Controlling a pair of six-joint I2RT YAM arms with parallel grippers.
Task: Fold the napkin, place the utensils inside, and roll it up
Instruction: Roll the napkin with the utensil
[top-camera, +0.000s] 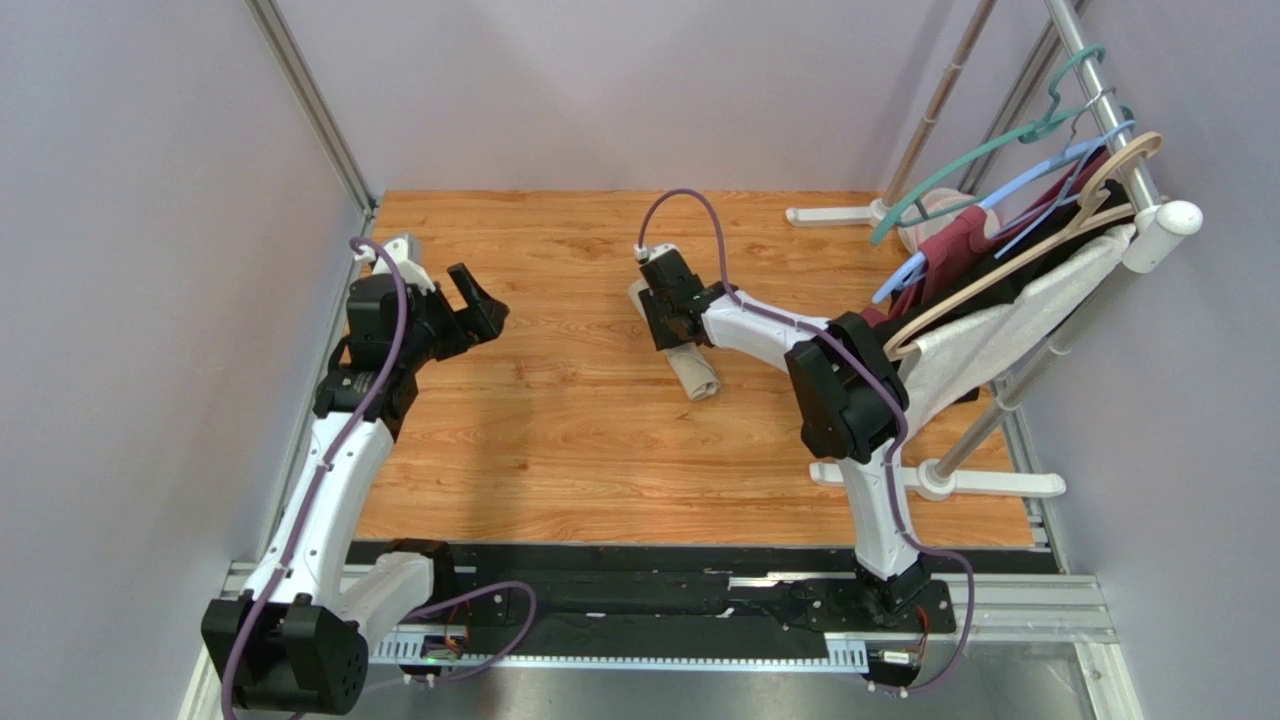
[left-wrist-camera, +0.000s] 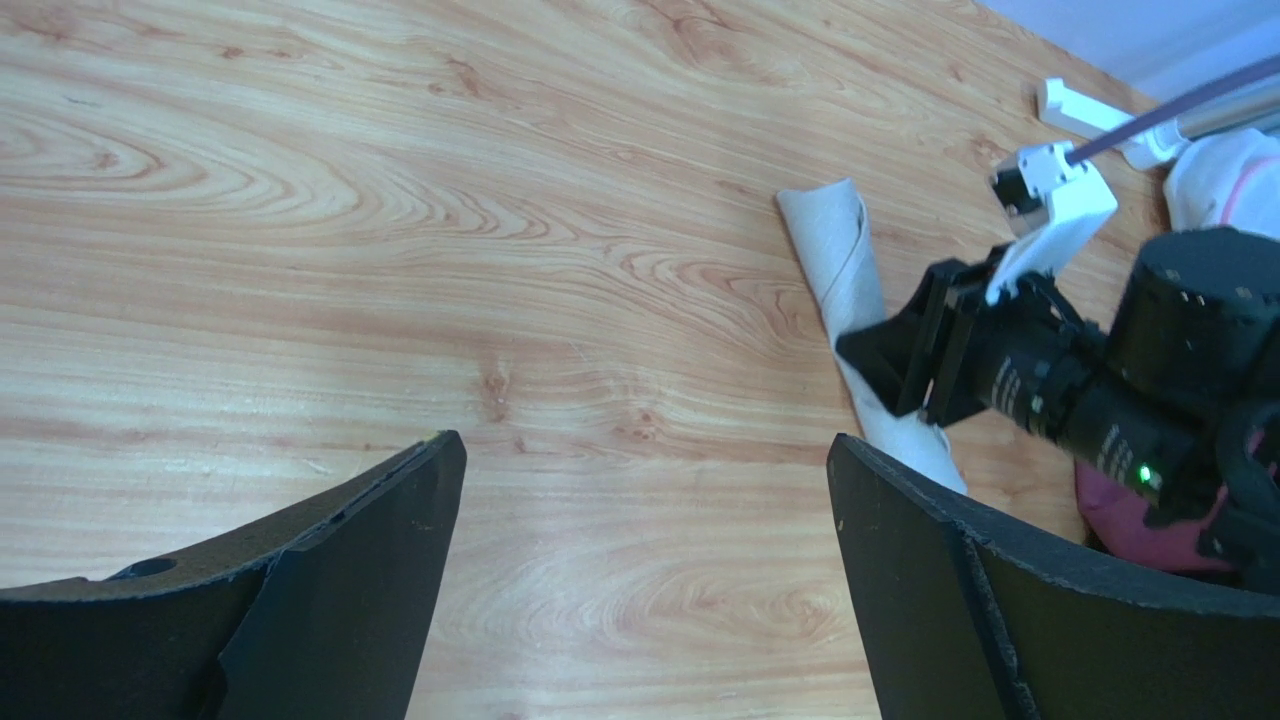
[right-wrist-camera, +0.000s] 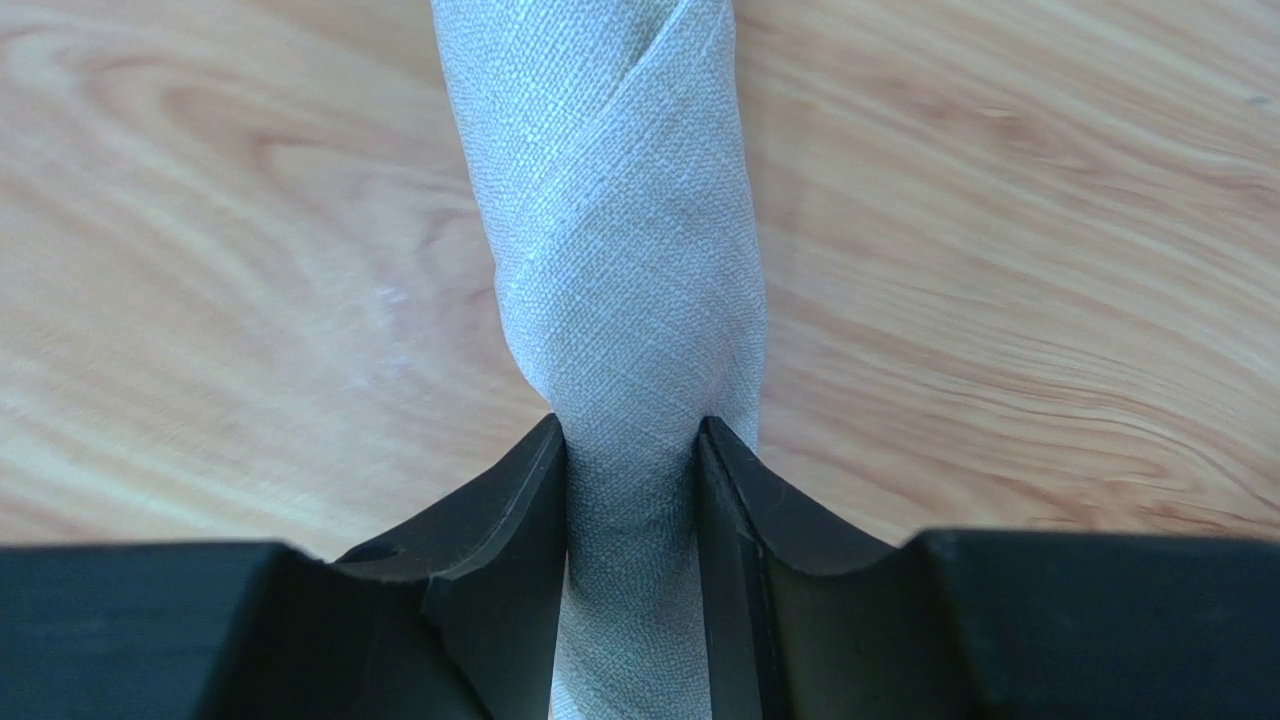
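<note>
The rolled napkin (right-wrist-camera: 631, 270) lay at a slant on the wooden table (top-camera: 571, 450), near the middle of it, clamped across its width by the right gripper (top-camera: 672, 338). The left gripper (top-camera: 481, 305) hung near the left edge, jaws spread wide, grasping nothing. What the roll held could not be seen.

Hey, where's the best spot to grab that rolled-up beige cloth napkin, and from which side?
Across its narrow width near mid-length, coming from above. The rolled beige cloth napkin lies flat on the wooden table as a long slim tube, so a gripper straddles it crosswise, as the right gripper does now.
</note>
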